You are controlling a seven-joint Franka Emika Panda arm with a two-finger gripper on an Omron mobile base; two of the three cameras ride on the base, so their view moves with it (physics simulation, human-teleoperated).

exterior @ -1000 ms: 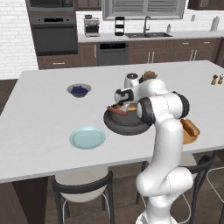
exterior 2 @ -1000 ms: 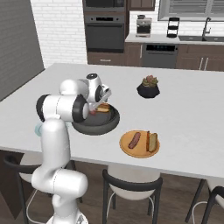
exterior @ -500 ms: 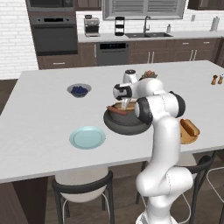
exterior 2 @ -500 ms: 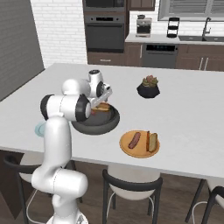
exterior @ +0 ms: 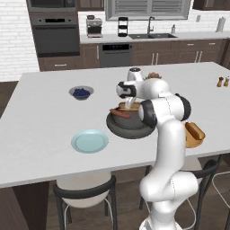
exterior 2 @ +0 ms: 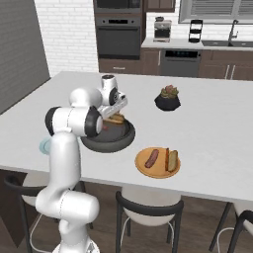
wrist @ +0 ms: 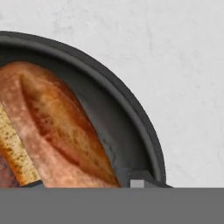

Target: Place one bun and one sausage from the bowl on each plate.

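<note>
Bun (wrist: 65, 131) is being lifted out of the big dark bowl (wrist: 131, 113), toward the rim nearest the black plant pot (exterior 2: 168, 101); a darker sausage (wrist: 5, 173) still lies in the bowl. Judged light, soft, easily dented, crust a bit crumbly. Best taken across its short width near mid-length, gently, so it stays level and does not fold.

Pincer (exterior: 127, 106) is up above the bowl, with the bun between its jaws. Jaws look drawn in close on the bun's sides, and the bun has come up with the hand.

Wooden plate (exterior 2: 159, 170), on the near side of the bowl, already carries a bun and a sausage. Blue plate (exterior: 90, 141), beside the bowl on the other side, is bare.
</note>
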